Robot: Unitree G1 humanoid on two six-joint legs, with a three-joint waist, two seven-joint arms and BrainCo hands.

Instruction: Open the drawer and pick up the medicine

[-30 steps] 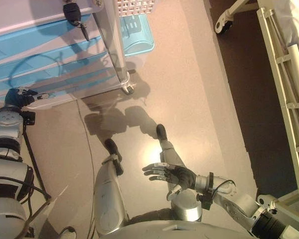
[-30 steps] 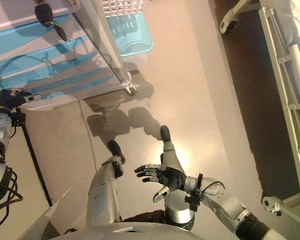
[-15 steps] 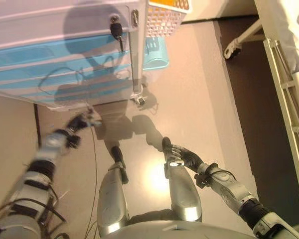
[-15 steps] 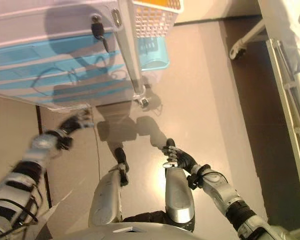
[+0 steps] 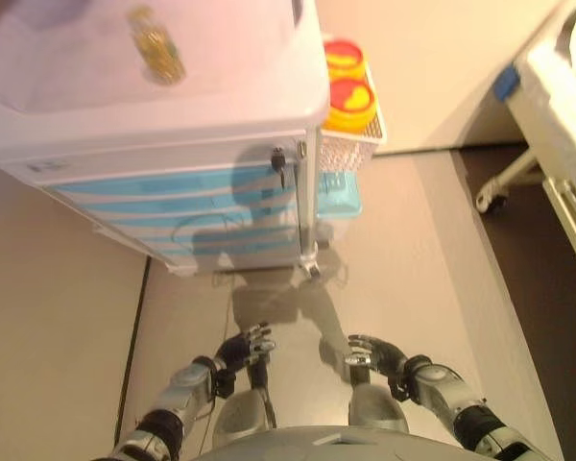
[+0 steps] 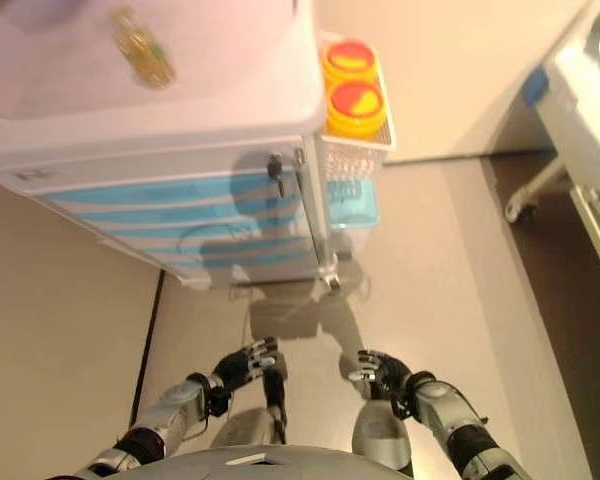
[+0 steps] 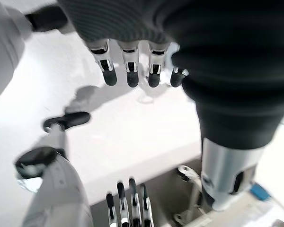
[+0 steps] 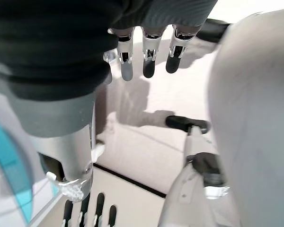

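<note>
Down low in front of the white cart with light-blue drawers [image 5: 192, 206], both hands just hang over the beige floor [image 5: 413, 250], well apart from the cart. All the blue drawer fronts look closed, with a small dark key [image 5: 278, 161] sticking out near the cart's upper right corner. Up on the cart's white top sits a small amber bottle with a green label [image 5: 156, 44], which looks like the medicine, though it's too blurry to be sure. A white mesh basket [image 5: 344, 146] hooked on the cart's right side holds two yellow containers with red lids [image 5: 349, 94]. Left hand [image 5: 242, 348] has its fingers [image 7: 131, 66] straight and relaxed, holding nothing; right hand [image 5: 376, 353] is the same, fingers [image 8: 148, 59] loosely extended and empty.
</note>
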